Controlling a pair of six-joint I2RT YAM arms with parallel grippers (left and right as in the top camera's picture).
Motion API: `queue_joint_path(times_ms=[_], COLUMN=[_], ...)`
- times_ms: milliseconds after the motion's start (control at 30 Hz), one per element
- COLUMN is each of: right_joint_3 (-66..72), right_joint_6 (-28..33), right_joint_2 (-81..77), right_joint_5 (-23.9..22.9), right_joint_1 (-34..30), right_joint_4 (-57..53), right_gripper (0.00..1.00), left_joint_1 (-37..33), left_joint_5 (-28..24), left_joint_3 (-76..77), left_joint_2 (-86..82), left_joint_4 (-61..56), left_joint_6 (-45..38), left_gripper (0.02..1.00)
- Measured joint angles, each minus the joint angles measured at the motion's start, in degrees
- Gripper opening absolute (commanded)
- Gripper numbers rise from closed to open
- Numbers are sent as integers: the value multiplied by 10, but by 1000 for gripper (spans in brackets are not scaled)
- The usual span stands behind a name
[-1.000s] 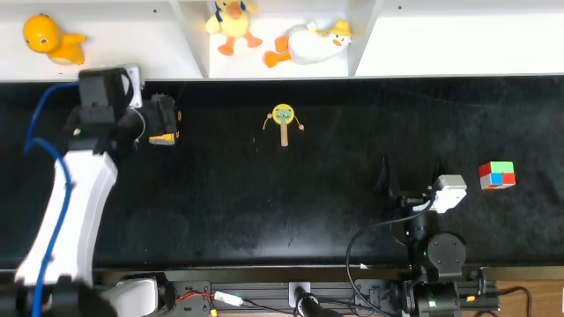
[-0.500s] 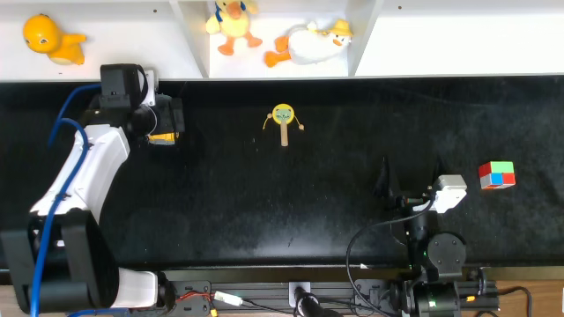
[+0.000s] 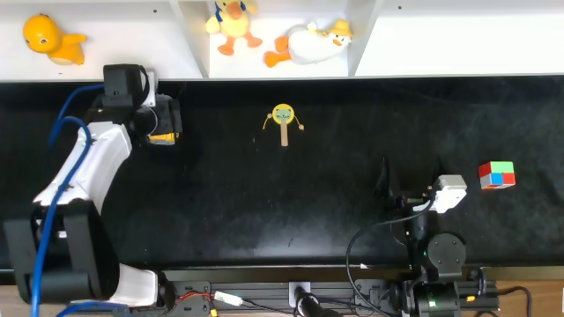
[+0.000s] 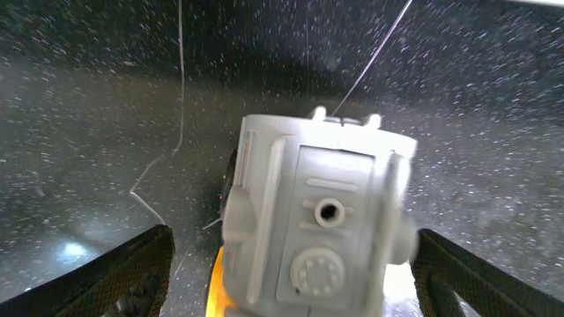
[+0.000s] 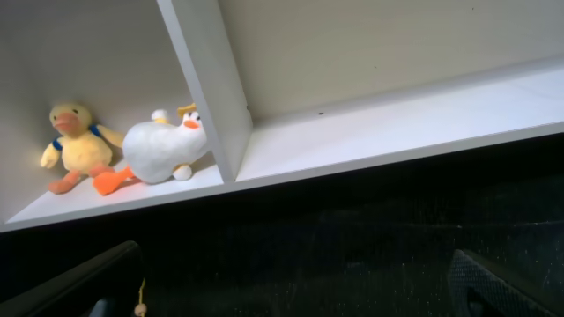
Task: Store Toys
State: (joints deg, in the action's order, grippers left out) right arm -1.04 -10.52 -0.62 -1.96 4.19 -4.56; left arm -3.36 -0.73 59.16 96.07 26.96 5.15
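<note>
A grey toy with a yellow base (image 4: 317, 229) lies on the black table, at the far left in the top view (image 3: 161, 136). My left gripper (image 3: 166, 118) hangs right over it, open, one finger (image 4: 115, 273) on each side of the toy. A small yellow drum on a stick (image 3: 283, 121) lies mid-table at the back. A colour cube (image 3: 497, 174) sits at the right. My right gripper (image 3: 410, 180) is held well above the table near the front right, open and holding nothing (image 5: 291, 286).
A white shelf (image 3: 370, 66) runs along the back edge. An orange duck (image 3: 48, 37) sits in its left compartment. A yellow duck plush (image 3: 231, 22) and a white duck plush (image 3: 308, 42) share the middle one. Its right compartment (image 5: 423, 114) holds nothing.
My left arm's wrist swung to the right and its gripper edged closer over the grey toy. The right arm and the toys stayed put.
</note>
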Motion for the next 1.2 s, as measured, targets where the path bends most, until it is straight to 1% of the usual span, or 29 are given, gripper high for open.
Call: queue_joint_path(times_ms=[200, 267, 433, 733, 833, 933, 1200], right_joint_3=[0, 0, 0, 0, 0, 0, 0], right_joint_6=[0, 0, 0, 0, 0, 0, 0], right_joint_2=[0, 0, 0, 0, 0, 0, 0], right_joint_5=[0, 0, 0, 0, 0, 0, 0], right_joint_1=[0, 0, 0, 0, 0, 0, 0], right_joint_4=[0, 0, 0, 0, 0, 0, 0], right_gripper=[996, 996, 996, 996, 996, 996, 996], left_joint_1=[0, 0, 0, 0, 0, 0, 0], left_joint_5=[2, 2, 2, 2, 2, 1, 4], left_joint_3=[0, 0, 0, 0, 0, 0, 1], left_joint_2=[17, 17, 17, 17, 17, 17, -26], left_joint_4=[-10, -14, -21, -25, -25, -23, 31], left_joint_6=[-2, -2, -4, -3, -1, 0, 5], left_gripper=[790, 735, 665, 610, 555, 527, 448])
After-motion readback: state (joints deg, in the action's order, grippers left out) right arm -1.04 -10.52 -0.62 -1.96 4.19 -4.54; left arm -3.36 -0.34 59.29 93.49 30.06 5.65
